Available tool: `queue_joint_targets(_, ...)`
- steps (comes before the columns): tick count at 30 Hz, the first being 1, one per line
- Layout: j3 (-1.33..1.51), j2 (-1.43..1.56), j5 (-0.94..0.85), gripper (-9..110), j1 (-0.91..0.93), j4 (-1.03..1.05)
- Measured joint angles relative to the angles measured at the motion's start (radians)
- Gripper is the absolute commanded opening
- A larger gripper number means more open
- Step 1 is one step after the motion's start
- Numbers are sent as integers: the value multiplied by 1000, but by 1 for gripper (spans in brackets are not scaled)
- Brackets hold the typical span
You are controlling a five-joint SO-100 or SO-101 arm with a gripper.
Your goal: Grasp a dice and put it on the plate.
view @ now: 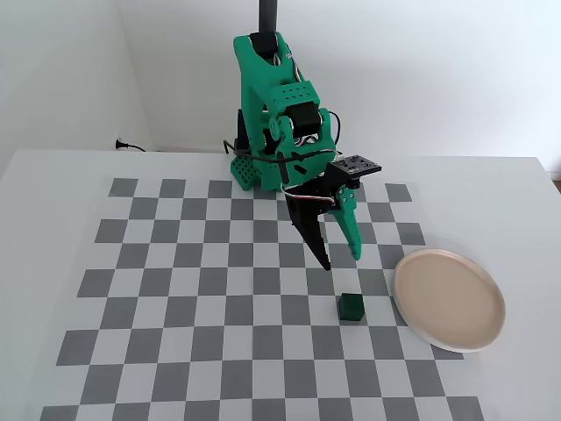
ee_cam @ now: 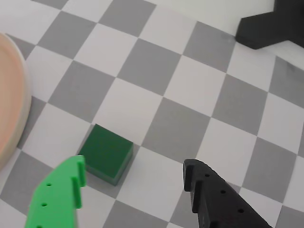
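Wrist view: dice (ee_cam: 106,158) beside gripper (ee_cam: 134,178)

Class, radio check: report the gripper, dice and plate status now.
Gripper open, above the board. Dice loose by the green finger, not gripped. Plate empty. Nothing in the way.

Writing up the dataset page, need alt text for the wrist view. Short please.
Wrist view: a dark green dice sits on a grey-and-white checkerboard, just ahead of the open gripper, closer to its green finger than its black finger. The beige-pink plate curves in at the left edge, and a black shape lies top right.
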Motion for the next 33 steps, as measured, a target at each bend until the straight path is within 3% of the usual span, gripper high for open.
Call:
queue_joint_targets(10,-34,-32,38,30,-86,0)
queue_joint_targets(33,-110,-339,77,27,-58,-115)
